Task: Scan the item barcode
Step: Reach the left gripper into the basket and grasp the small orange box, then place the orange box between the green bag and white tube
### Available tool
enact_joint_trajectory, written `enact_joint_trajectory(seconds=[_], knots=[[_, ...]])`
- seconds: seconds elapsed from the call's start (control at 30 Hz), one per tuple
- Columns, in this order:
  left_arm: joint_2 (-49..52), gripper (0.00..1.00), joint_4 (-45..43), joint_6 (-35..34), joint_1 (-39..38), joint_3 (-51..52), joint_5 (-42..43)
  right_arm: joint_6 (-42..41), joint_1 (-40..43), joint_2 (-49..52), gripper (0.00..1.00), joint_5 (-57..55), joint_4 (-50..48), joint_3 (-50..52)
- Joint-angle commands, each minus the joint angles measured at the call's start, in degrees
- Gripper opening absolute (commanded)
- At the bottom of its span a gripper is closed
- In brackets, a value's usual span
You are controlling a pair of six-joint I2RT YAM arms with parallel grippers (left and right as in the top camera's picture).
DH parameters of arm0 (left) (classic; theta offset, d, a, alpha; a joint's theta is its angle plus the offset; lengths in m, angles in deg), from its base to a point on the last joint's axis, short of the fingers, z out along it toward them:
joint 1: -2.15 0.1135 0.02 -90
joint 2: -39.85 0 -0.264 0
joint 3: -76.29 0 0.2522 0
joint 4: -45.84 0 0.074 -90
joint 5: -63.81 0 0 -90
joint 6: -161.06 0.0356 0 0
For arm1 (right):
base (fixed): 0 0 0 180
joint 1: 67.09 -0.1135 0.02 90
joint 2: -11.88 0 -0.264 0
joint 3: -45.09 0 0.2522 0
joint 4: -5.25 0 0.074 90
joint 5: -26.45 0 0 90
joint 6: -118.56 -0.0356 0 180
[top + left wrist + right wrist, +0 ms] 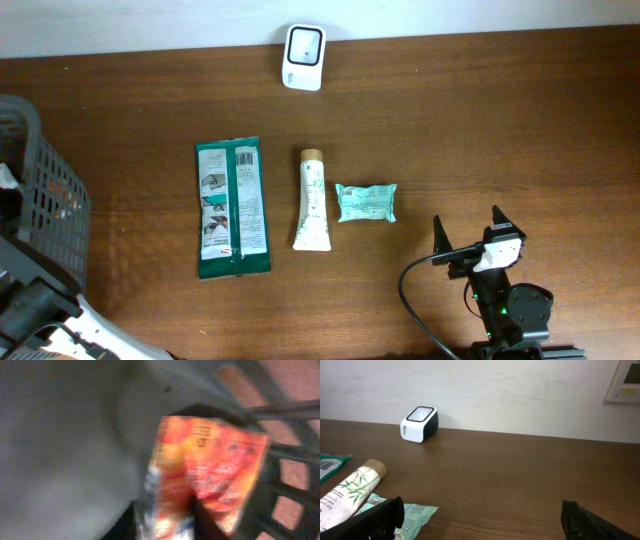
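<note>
On dark wood-grained table: grey plastic lattice basket at left edge; flat crinkled green foil pouch with white barcode strip; cream tube, leaf print, tan cap; small mint wrapper; rounded white scanner at far edge. Inside basket, glossy orange-red packet (lettering blurred beyond reading). Close by it, left gripper, grip impossible to tell; right gripper low over table, jaws wide apart.
</note>
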Motion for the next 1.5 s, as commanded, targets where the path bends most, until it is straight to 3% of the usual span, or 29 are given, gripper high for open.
enact_joint_trajectory(seconds=[0.0, 0.23, 0.33, 0.53, 0.63, 0.73, 0.87, 1.13, 1.27, 1.37, 1.47], knots=[[1.68, 0.02, -0.22, 0.57, -0.15, 2.01, -0.85, -0.24, -0.33, -0.22, 0.98, 0.5, 0.24, 0.31], [-1.55, 0.0, 7.08, 0.2, -0.15, -5.4, -0.81, -0.24, -0.33, -0.22, 0.98, 0.5, 0.24, 0.31], [-8.48, 0.0, 10.88, -2.8, -0.15, -10.14, -0.81, -0.24, -0.33, -0.22, 0.98, 0.5, 0.24, 0.31], [-26.51, 0.0, 9.88, -8.98, -0.15, -12.85, -0.57, -0.24, -0.33, -0.22, 0.98, 0.5, 0.26, 0.31], [-34.6, 0.0, 10.16, -9.11, -0.63, -12.85, 4.48, -0.24, -0.33, -0.22, 0.98, 0.5, 0.26, 0.31], [-38.38, 0.0, 12.55, -9.09, -6.86, -12.85, 8.87, -0.24, -0.33, -0.22, 0.98, 0.5, 0.26, 0.31], [-36.72, 0.0, 15.45, -8.85, -23.12, -10.49, 8.81, -0.24, -0.33, -0.22, 0.98, 0.5, 0.24, 0.31], [-23.93, 0.0, 10.49, -8.92, -51.47, 1.07, 4.9, -0.24, -0.33, -0.22, 0.98, 0.5, 0.26, 0.31], [-13.86, 0.0, 9.97, -9.4, -57.83, 2.12, 3.56, -0.24, -0.33, -0.22, 0.98, 0.5, 0.26, 0.31], [-8.52, 0.0, 9.99, -17.11, -58.86, 2.23, -1.77, -0.24, -0.33, -0.22, 0.98, 0.5, 0.26, 0.31], [-5.18, 0.0, 9.99, -21.29, -58.93, 2.4, -1.77, -0.24, -0.33, -0.22, 0.98, 0.5, 0.26, 0.31]])
